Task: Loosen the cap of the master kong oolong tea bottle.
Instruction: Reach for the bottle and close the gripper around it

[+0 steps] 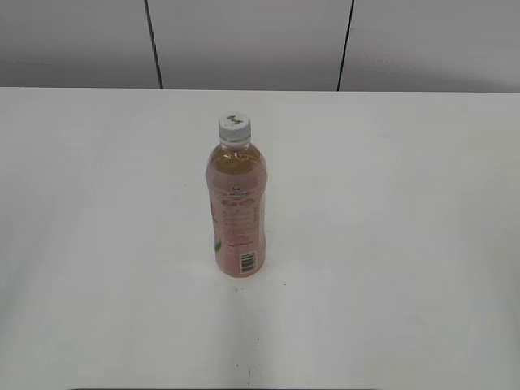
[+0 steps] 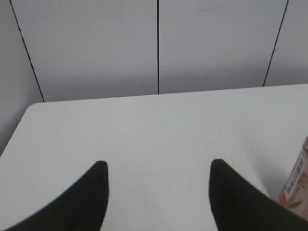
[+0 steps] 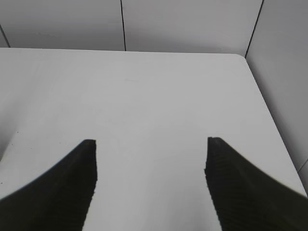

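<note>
The white desk (image 1: 390,244) spans the exterior view, its far edge against a grey panelled wall (image 1: 244,41). The master kong oolong tea bottle (image 1: 236,211) stands upright around the middle of the desk, well away from every edge, its white cap (image 1: 234,127) on top. The left gripper (image 2: 159,192) and right gripper (image 3: 151,183) each hover over bare desk, jaws spread wide and holding nothing.

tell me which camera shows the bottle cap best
The exterior view: the white cap sits in plain sight on the upright bottle. The left wrist view catches only a sliver of the bottle's label at its right edge, no cap. The right wrist view shows neither.
</note>
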Controlling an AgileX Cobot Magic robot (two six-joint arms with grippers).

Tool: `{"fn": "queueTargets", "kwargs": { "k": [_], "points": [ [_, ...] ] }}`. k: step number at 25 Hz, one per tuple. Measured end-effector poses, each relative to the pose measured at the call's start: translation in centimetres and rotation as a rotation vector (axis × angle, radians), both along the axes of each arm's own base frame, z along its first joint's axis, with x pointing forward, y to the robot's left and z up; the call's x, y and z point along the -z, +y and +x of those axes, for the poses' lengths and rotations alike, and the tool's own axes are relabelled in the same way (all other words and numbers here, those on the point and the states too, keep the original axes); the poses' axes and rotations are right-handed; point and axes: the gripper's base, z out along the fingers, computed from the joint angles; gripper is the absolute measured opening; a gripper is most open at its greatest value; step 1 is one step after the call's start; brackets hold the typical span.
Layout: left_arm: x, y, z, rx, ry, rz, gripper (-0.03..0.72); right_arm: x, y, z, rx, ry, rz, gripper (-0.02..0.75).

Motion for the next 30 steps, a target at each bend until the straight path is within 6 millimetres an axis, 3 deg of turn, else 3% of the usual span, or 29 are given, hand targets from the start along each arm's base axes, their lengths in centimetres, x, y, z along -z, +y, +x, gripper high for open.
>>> {"fn": "queueTargets", "kwargs": {
  "k": [8,13,15,18,23,30],
  "points": [
    [-0.9,-0.7,6.0,0.017,-0.051,-0.011,0.355,0.1,0.4,2.9,-0.004,0.086,-0.013,0.534],
    [-0.3,-1.2,10.2,0.026,-0.090,-0.028,0.355,0.1,0.8,5.2,-0.011,0.098,-0.017,0.534],
    [1.1,-1.4,11.9,0.031,-0.097,-0.022,0.355,-0.1,0.9,6.2,-0.016,0.077,-0.015,0.534],
    [5.0,-1.7,14.4,0.035,-0.033,-0.022,0.354,0.1,1.2,8.0,-0.022,0.078,-0.016,0.534],
    [10.0,-2.7,16.0,0.090,0.033,-0.036,0.354,2.1,1.7,11.2,-0.035,0.113,-0.021,0.534],
    [14.1,-8.2,17.0,0.464,0.053,0.042,0.354,5.4,2.4,15.4,-0.050,0.217,-0.042,0.534]
  ]
}}
